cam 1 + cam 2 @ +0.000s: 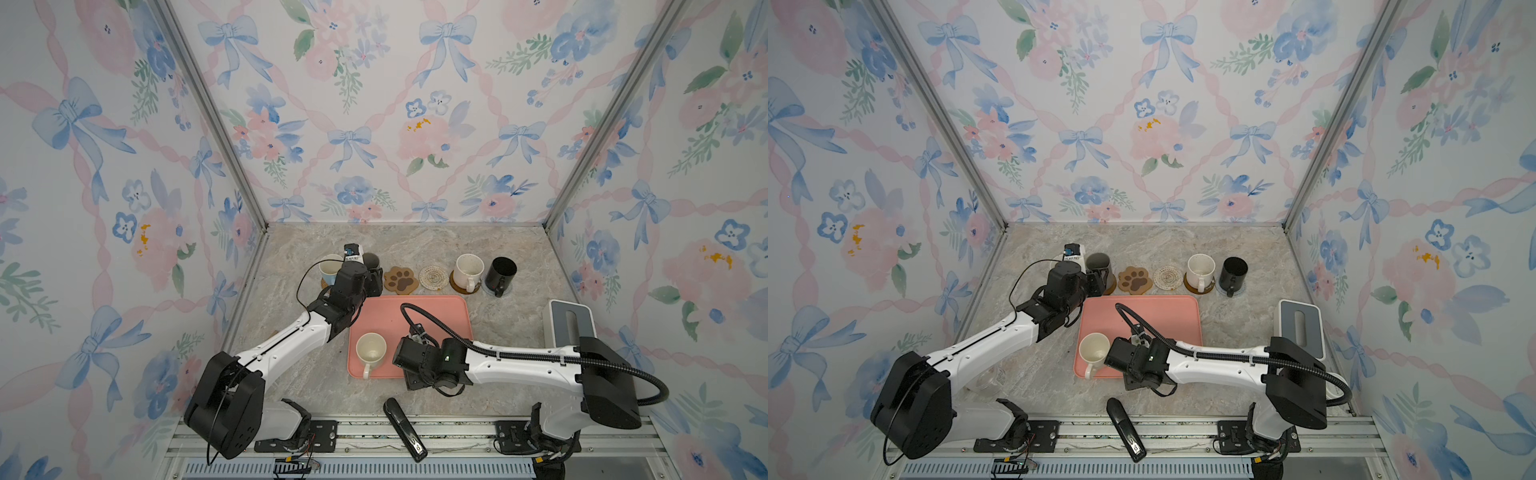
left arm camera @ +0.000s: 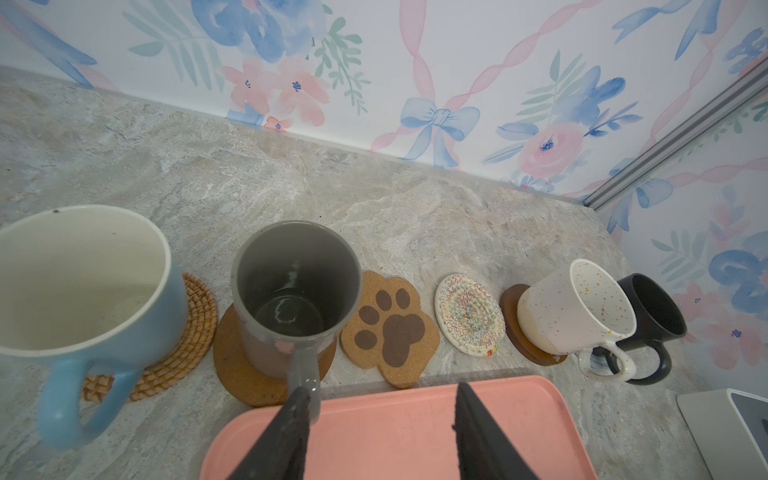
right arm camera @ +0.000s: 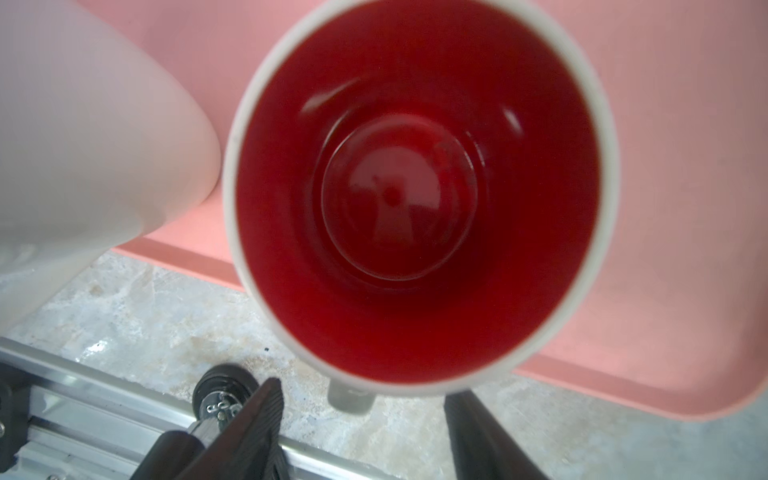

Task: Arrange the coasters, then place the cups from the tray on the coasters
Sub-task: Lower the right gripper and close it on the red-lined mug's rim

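Two cups on tray [image 1: 386,320]: cream cup [image 1: 371,351] and red-lined white cup [image 3: 415,195], just beside each other. Right gripper [image 3: 363,392]: fingers apart, straddling the red-lined cup's handle [image 3: 351,399], not clamped. Left gripper [image 2: 380,390]: fingers apart, empty, beside grey cup [image 2: 295,291]. Likely hazard: an off-centre pinch twists the cup into its cream neighbour.

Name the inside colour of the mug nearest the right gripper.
Red; the mug shows best in the right wrist view.

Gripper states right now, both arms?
Left gripper: open, empty, beside the handle of the grey ceramic mug.
Right gripper: open, straddling the handle of the white red-lined mug, no grip yet.
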Controlling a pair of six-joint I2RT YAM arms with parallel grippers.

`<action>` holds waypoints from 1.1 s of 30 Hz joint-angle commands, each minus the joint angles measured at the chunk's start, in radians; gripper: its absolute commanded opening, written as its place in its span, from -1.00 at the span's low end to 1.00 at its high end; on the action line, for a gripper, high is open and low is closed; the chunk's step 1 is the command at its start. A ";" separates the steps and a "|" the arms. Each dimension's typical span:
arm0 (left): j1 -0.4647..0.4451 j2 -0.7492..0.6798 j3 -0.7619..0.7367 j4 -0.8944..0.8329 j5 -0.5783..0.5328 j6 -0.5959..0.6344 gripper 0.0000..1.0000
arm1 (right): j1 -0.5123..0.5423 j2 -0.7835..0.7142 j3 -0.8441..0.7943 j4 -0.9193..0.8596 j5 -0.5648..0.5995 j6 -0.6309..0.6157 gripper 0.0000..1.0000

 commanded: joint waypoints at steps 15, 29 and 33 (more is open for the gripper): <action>0.025 -0.012 -0.026 0.020 0.003 -0.005 0.04 | -0.073 0.060 -0.004 -0.011 -0.021 -0.029 0.08; 0.035 -0.022 -0.036 0.020 0.005 -0.012 0.04 | -0.107 0.063 0.002 -0.033 0.008 -0.071 -0.15; 0.036 -0.020 -0.036 0.020 0.006 -0.012 0.04 | -0.107 0.070 0.015 -0.026 0.006 -0.088 -0.20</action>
